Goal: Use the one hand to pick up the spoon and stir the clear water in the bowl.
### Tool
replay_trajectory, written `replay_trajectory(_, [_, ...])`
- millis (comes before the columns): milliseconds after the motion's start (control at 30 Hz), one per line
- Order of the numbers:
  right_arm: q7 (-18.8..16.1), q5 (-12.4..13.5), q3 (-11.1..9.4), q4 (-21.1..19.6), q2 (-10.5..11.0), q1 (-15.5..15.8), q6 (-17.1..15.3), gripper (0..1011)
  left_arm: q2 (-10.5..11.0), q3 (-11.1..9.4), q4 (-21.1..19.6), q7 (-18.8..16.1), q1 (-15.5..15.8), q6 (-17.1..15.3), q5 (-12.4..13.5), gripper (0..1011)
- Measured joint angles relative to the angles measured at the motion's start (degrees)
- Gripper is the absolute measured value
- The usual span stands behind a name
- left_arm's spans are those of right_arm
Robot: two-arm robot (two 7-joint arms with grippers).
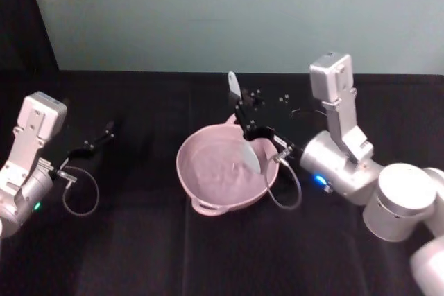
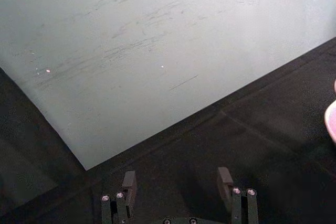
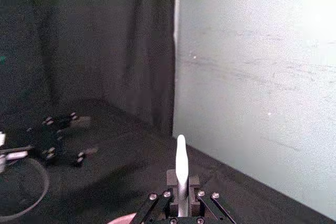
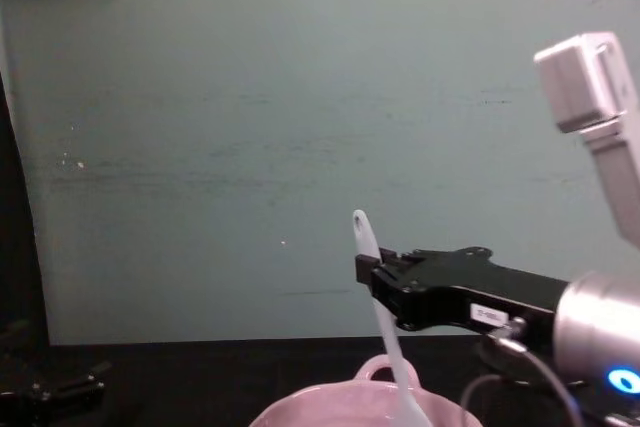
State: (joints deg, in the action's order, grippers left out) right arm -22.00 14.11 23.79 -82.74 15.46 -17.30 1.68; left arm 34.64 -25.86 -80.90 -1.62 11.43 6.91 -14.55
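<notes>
The pale pink bowl (image 1: 198,184) sits mid-table, its loop handle toward me; its rim also shows in the chest view (image 4: 330,409). My right gripper (image 1: 244,117) hangs over the bowl's far right rim, shut on the white spoon (image 1: 249,155). The spoon stands nearly upright, its flat head down inside the bowl and its handle tip sticking up above the fingers. From the side, the spoon (image 4: 384,331) passes through the black right gripper (image 4: 368,272) into the bowl. The right wrist view shows the spoon handle (image 3: 181,162) clamped between the fingers. My left gripper (image 1: 104,134) rests open at the far left.
A black cloth covers the table (image 1: 139,254), with a pale green wall (image 1: 208,12) along its far edge. Grey cable loops hang beside each wrist. The left gripper (image 2: 177,179) points at bare cloth and wall, with the bowl's pink edge (image 2: 332,121) to one side.
</notes>
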Motion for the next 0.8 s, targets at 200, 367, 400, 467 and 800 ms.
replay_trajectory(200, [-2.1, 2.1, -0.8, -6.4, 3.8, 2.7, -4.9, 117, 0.0, 0.0, 0.0, 0.0, 0.0, 0.0, 0.0, 1011])
replay_trajectory(367, [-3.2, 4.4, -1.7, -11.5, 7.3, 4.3, -9.4, 117, 0.0, 0.0, 0.0, 0.0, 0.0, 0.0, 0.0, 1011])
replay_trajectory(400, [-3.3, 4.8, -1.8, -12.2, 7.7, 4.5, -10.2, 116, 0.0, 0.0, 0.0, 0.0, 0.0, 0.0, 0.0, 1011])
replay_trajectory(467, [-3.6, 5.5, -2.2, -13.8, 8.9, 4.8, -11.6, 117, 0.0, 0.0, 0.0, 0.0, 0.0, 0.0, 0.0, 1011])
replay_trajectory(800, [-5.4, 9.1, -3.6, -19.9, 14.4, 6.4, -14.8, 117, 0.0, 0.0, 0.0, 0.0, 0.0, 0.0, 0.0, 1011])
